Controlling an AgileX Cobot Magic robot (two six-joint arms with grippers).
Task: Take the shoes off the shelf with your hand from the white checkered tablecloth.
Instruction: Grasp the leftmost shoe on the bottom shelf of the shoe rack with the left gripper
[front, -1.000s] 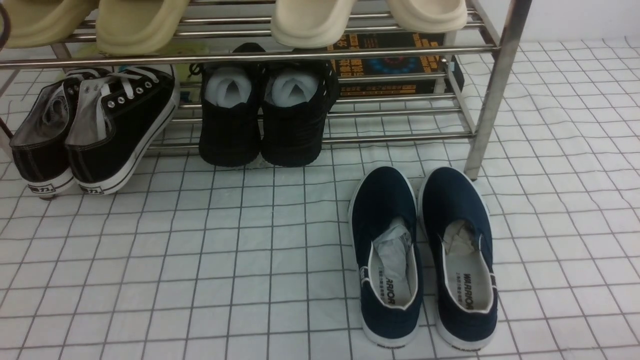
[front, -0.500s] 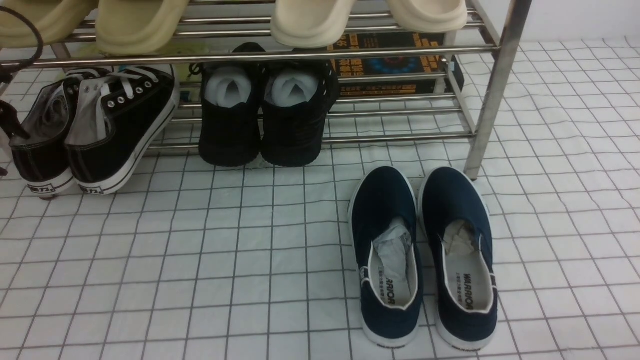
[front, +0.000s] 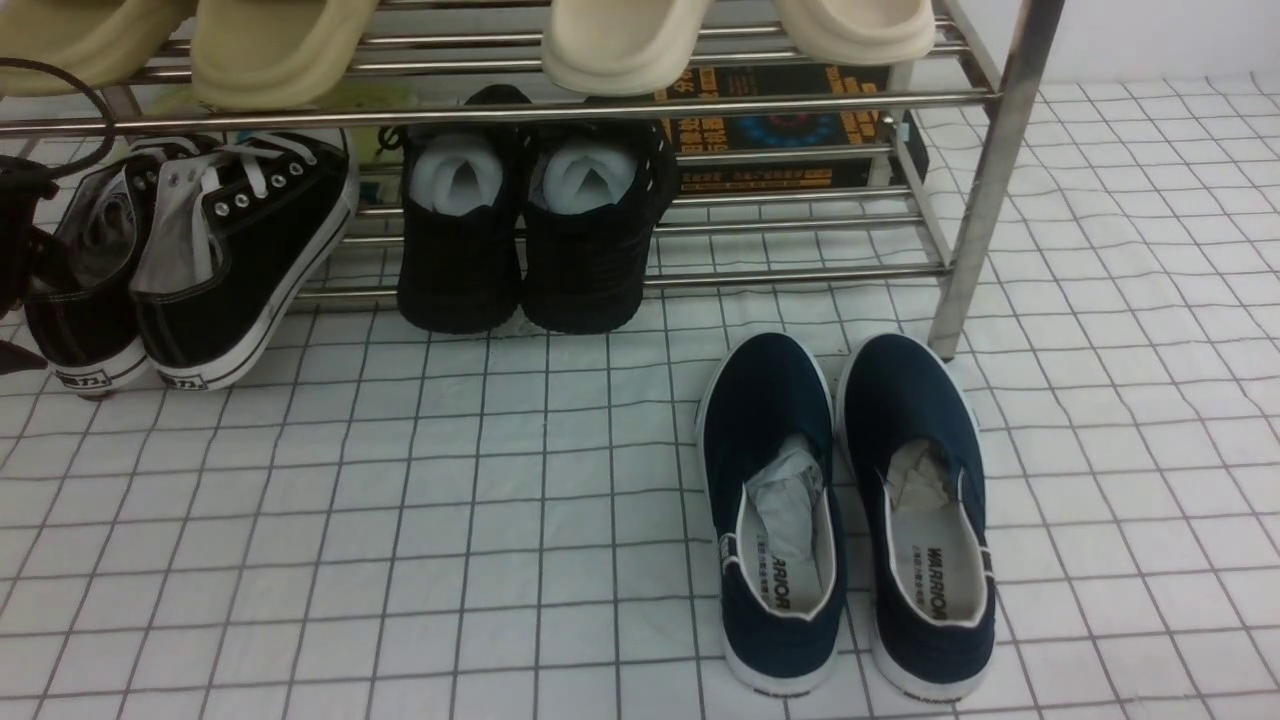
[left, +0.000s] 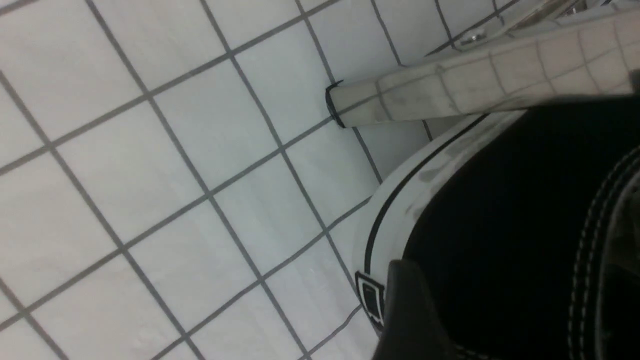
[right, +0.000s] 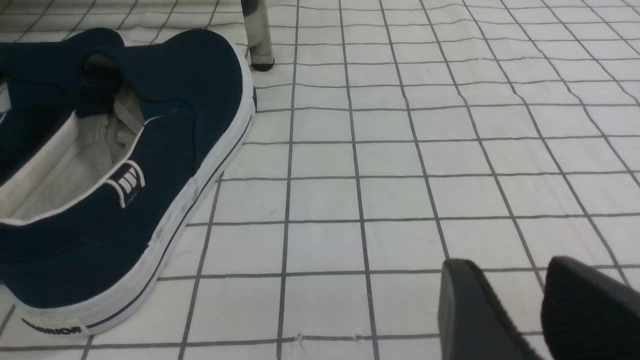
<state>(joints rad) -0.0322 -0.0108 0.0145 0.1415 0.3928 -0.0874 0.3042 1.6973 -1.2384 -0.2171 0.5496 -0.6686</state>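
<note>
Left claw (front: 15, 300) spread wide at the left end of the shelf (front: 500, 108), one finger (left: 415, 310) against the heel of the outer black canvas sneaker (front: 80, 290), nothing gripped that I can see; my right claw (right: 515, 310) hangs over the white checkered tablecloth (front: 400, 520), tips slightly apart, empty. I count two such sneakers leaning heels-out from the bottom tier's left end, two all-black stuffed shoes (front: 520, 240) beside them, two navy slip-ons (front: 850, 500) on the cloth by the right front leg (front: 975, 200), four foam slippers (front: 620, 40) on the tier above.
</note>
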